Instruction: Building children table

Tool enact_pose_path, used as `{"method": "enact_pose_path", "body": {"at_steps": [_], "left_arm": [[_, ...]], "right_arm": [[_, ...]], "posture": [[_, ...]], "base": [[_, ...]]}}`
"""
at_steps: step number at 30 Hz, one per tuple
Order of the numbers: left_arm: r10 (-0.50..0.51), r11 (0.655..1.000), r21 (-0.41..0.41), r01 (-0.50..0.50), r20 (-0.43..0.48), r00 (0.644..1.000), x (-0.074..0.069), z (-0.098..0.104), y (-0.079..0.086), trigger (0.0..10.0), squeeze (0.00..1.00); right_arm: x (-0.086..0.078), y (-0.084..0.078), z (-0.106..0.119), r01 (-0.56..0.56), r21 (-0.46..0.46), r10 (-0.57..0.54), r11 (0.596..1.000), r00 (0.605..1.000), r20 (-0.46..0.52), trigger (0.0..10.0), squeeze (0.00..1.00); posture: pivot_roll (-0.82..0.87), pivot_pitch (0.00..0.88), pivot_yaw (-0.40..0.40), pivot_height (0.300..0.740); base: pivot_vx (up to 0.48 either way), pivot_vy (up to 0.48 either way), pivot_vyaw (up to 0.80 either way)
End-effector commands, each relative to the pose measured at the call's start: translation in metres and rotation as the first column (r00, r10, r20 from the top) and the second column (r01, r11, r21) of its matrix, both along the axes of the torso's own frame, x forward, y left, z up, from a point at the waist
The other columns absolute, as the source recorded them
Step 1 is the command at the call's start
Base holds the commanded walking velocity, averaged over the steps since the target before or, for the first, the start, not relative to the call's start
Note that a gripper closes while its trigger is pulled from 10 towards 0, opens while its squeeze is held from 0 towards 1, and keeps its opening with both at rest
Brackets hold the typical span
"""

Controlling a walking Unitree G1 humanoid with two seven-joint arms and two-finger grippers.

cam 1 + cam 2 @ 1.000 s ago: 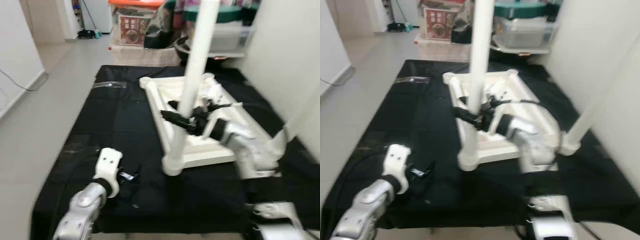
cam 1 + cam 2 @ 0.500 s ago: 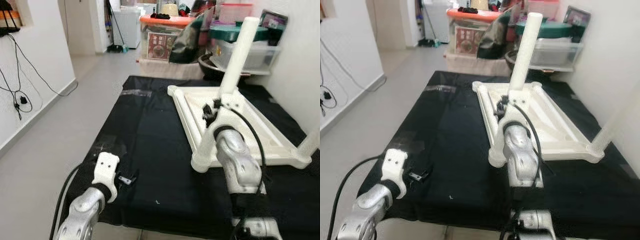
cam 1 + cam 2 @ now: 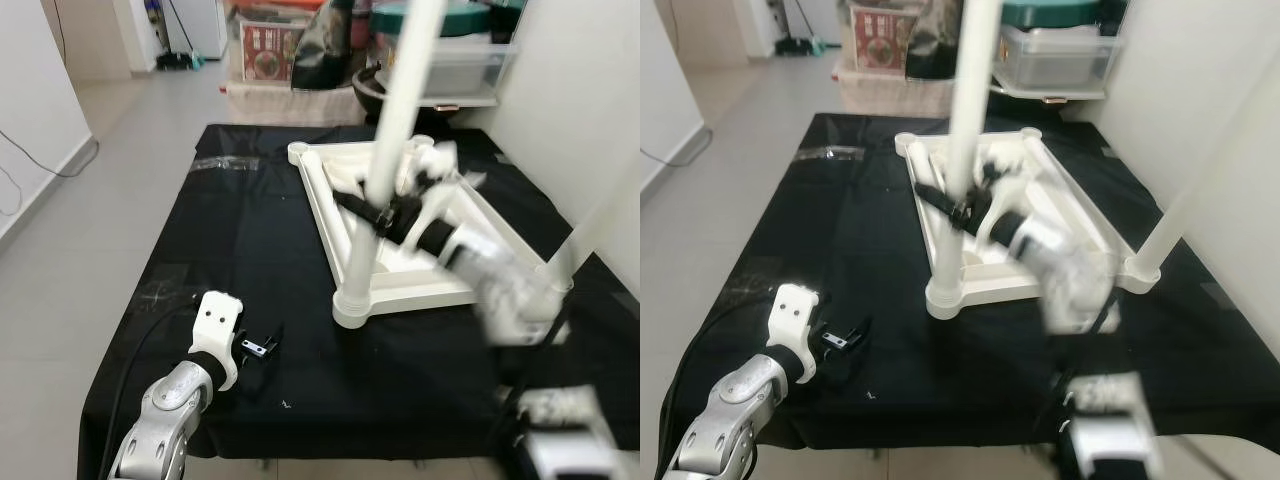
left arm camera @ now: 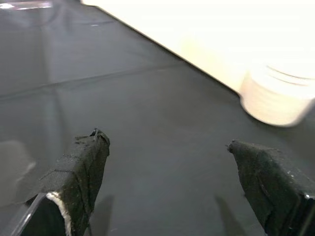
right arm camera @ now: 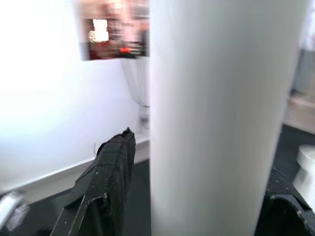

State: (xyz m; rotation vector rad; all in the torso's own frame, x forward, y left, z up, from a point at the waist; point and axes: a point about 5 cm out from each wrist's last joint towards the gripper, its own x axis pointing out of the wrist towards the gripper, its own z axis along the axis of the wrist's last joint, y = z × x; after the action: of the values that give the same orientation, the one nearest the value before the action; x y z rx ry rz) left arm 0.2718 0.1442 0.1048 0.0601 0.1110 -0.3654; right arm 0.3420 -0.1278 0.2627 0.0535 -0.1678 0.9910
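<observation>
A white children's table (image 3: 318, 188) lies upside down on a black cloth (image 3: 235, 250). One white leg (image 3: 395, 110) stands upright in its near left corner socket (image 3: 350, 305). A second leg (image 3: 592, 225) rises at the near right corner. My right gripper (image 3: 383, 213) straddles the first leg about halfway up, open, with a gap between one finger (image 5: 110, 177) and the leg (image 5: 216, 118). My left gripper (image 3: 256, 348) rests low over the cloth near the front left, open and holding nothing. Its fingers (image 4: 81, 167) point toward the socket (image 4: 278, 98).
Storage boxes and bins (image 3: 270, 45) stand beyond the far end of the cloth. A white wall (image 3: 565, 90) runs close along the right side. Grey floor (image 3: 100, 150) lies to the left. A strip of clear tape is stuck on the cloth's far left.
The head view tipped up and back down, shifting the whole picture. The right gripper stays at the leg, and its arm is blurred now. The left gripper is where it was.
</observation>
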Motion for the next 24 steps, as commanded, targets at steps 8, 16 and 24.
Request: {"method": "enact_pose_path", "body": {"at_steps": [8, 16, 24], "left_arm": [[-0.003, 1.0, 0.003, 0.003, -0.006, 1.0, -0.002, -0.002, -0.002, 10.0, 0.0], [-0.008, 1.0, 0.007, 0.008, -0.016, 1.0, -0.003, -0.004, -0.001, 10.0, 0.0], [-0.021, 1.0, 0.0, 0.021, -0.024, 0.999, -0.005, -0.006, -0.005, 10.0, 0.0]], "right_arm": [[-0.025, 0.046, -0.046, -0.36, -0.026, 0.355, 0.933, 0.929, -0.103, 0.0, 0.0], [0.023, -0.025, -0.103, 0.745, -0.335, -0.817, 0.577, 0.533, -0.22, 0.0, 0.0], [-0.01, -0.045, -0.124, 0.826, -0.365, -0.901, 0.429, 0.367, -0.23, 10.0, 0.0]], "posture": [[0.07, 0.0, -0.077, 0.74], [0.03, 0.0, -0.065, 0.74], [0.01, 0.0, -0.053, 0.74]], "base": [[0.0, 0.0, 0.0], [0.0, 0.0, 0.0], [0.0, 0.0, 0.0]]}}
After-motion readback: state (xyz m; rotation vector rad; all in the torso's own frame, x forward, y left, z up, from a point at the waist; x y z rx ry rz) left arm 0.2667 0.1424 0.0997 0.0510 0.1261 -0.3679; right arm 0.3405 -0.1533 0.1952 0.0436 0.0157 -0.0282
